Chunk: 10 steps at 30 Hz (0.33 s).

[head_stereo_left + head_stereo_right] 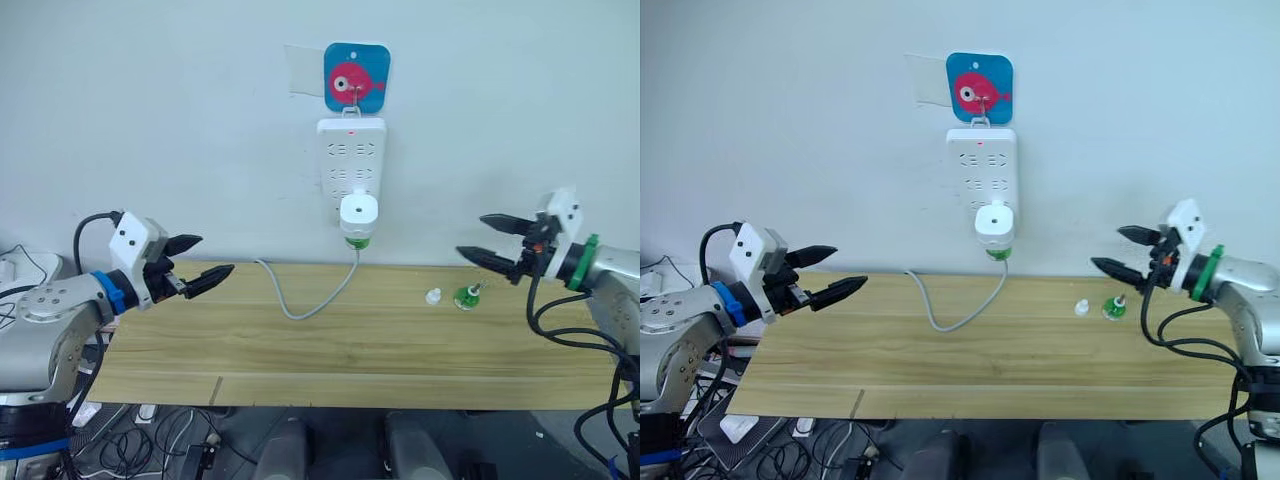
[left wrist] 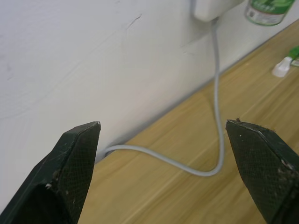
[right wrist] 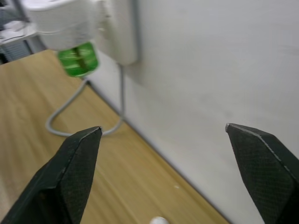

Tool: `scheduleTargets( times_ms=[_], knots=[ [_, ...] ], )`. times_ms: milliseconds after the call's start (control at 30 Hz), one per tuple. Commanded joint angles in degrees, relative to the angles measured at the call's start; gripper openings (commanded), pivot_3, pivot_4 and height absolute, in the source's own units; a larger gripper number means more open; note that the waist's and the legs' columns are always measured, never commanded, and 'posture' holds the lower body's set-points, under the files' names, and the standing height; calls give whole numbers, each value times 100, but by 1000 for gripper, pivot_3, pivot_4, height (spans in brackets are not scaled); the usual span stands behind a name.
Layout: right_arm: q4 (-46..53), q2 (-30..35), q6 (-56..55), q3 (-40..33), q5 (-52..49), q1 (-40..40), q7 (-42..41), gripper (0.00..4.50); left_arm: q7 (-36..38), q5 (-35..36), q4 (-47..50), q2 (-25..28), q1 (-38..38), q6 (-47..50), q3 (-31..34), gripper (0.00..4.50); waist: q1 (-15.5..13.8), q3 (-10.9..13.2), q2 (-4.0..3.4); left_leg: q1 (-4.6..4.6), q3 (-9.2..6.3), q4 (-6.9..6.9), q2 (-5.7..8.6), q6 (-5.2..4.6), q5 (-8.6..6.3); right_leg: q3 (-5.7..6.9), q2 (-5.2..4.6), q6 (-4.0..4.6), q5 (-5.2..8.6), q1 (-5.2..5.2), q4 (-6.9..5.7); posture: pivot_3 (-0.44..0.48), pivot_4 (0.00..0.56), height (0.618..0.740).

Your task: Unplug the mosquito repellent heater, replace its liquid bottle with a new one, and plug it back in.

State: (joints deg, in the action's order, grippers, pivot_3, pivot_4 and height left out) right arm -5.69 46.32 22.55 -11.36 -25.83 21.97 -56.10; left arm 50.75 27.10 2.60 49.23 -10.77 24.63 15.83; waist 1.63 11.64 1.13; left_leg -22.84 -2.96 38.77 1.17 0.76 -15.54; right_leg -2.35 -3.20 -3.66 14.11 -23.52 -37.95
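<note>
The mosquito repellent heater [image 1: 359, 213], a small white rounded unit, is plugged into the bottom of the white power strip [image 1: 351, 155] on the wall. A green liquid bottle [image 1: 357, 241] hangs under it. A second green bottle [image 1: 466, 296] stands on the wooden table [image 1: 300, 350] at the right, beside a small white cap [image 1: 433, 296]. My left gripper [image 1: 216, 254] hovers open over the table's left end, far from the heater. My right gripper [image 1: 470, 235] is open above the table bottle. In the right wrist view the heater [image 3: 60, 18] and its bottle [image 3: 78, 59] lie off to one side.
A grey cable [image 1: 310, 300] runs from the power strip in a loop across the table's back. A blue hook plate with a pink fish [image 1: 356, 77] holds the strip. Cables lie on the floor below the table's left front.
</note>
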Motion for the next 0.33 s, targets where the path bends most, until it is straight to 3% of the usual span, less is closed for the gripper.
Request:
scheduleTargets(
  times_ms=[33,333],
  knots=[
    [-662,131,-550,-427,195,-80,85,4466,64,-283,-539,124,-193,-407,89,4500,3,-1,0,1,1,0,0,0,0,-1,0,0,0,1,0,-12,134,740],
    [-1824,215,-1303,-561,490,-23,67,4466,295,-529,-1201,86,-508,-847,9,4500,12,-1,0,1,6,0,-2,1,0,-4,0,0,-1,-2,-4,-10,128,740]
  ],
)
